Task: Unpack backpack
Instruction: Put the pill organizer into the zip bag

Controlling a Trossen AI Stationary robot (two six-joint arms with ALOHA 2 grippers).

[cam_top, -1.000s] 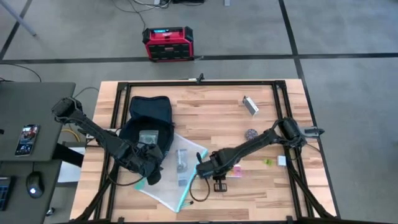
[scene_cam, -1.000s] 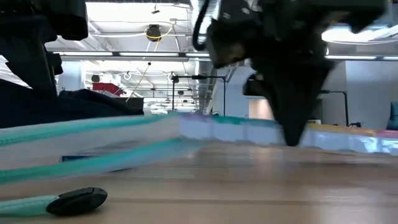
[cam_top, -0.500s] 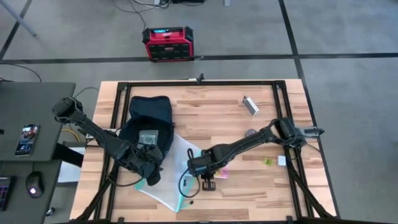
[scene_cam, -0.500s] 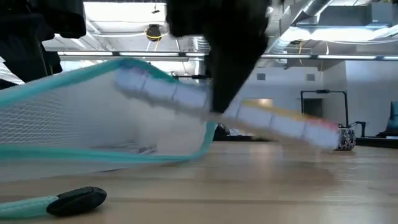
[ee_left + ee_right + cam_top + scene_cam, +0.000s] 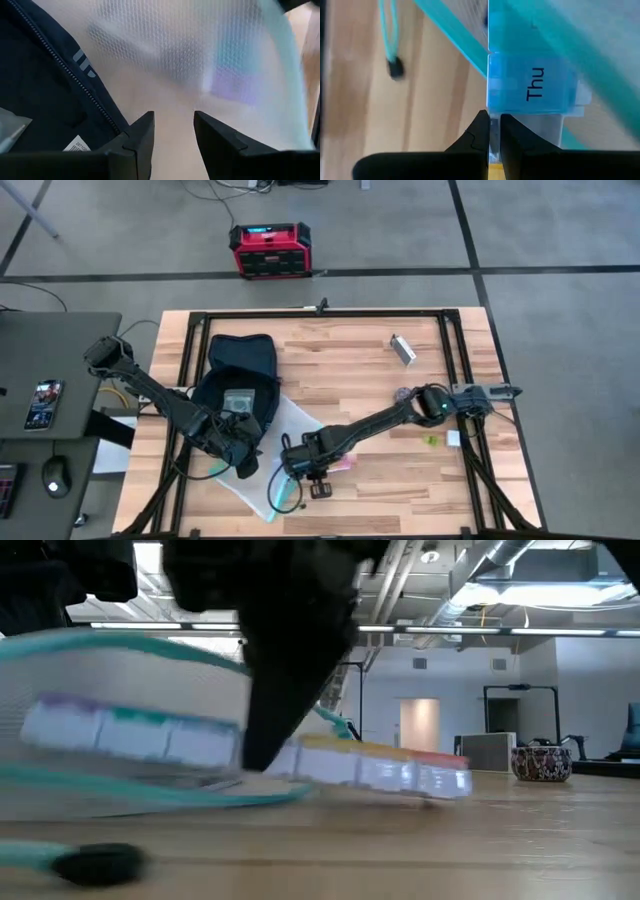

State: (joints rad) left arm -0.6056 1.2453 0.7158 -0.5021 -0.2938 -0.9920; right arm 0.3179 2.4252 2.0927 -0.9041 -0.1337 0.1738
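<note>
Partway | backpack lies open on worktop | right fingers pinch pill organizer in mouth of mesh pouch | left fingers apart over pouch | packet remains inside.

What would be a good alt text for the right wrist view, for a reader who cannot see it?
The right gripper is shut on a weekly pill organizer, whose clear blue compartment reads "Thu". A white mesh pouch with teal trim lies partly around it on the wooden table, and a teal cord with a dark end trails beside it.
</note>
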